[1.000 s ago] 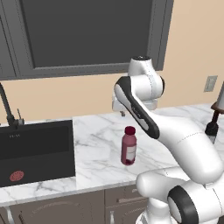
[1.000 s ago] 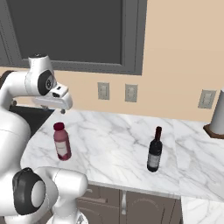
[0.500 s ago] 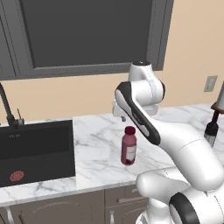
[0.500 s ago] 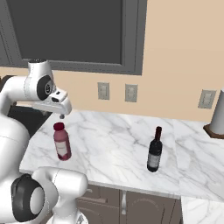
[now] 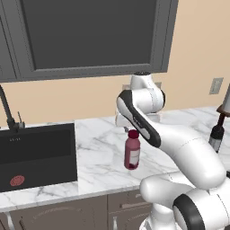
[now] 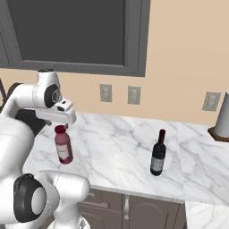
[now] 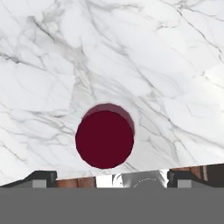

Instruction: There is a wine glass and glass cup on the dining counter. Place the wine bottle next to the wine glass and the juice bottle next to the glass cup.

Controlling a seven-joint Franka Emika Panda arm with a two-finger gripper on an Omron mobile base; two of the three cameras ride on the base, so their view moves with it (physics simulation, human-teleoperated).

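Note:
A squat maroon juice bottle (image 5: 131, 151) (image 6: 63, 146) stands upright on the marble wall counter (image 5: 99, 157). My gripper (image 5: 126, 127) (image 6: 61, 125) hangs straight above it, pointing down. It is open, with nothing between its fingers. In the hand view the bottle's dark red cap (image 7: 104, 139) lies between the two fingertips (image 7: 42, 176), a little ahead of them. The slim dark wine bottle (image 6: 157, 154) (image 5: 217, 135) stands upright further right on the same counter. The wine glass, the glass cup and the dining counter are out of view.
A black sink (image 5: 36, 150) with a dark faucet (image 5: 8, 111) sits left of the juice bottle. A pale grey cylinder on a brown base (image 6: 222, 117) stands at the counter's far right. Wall outlets (image 6: 105, 93) and a dark window are behind. Bare marble lies between the bottles.
The hand has come down toward the top of the juice bottle. Both bottles stand where they were, and the jaws have stayed open.

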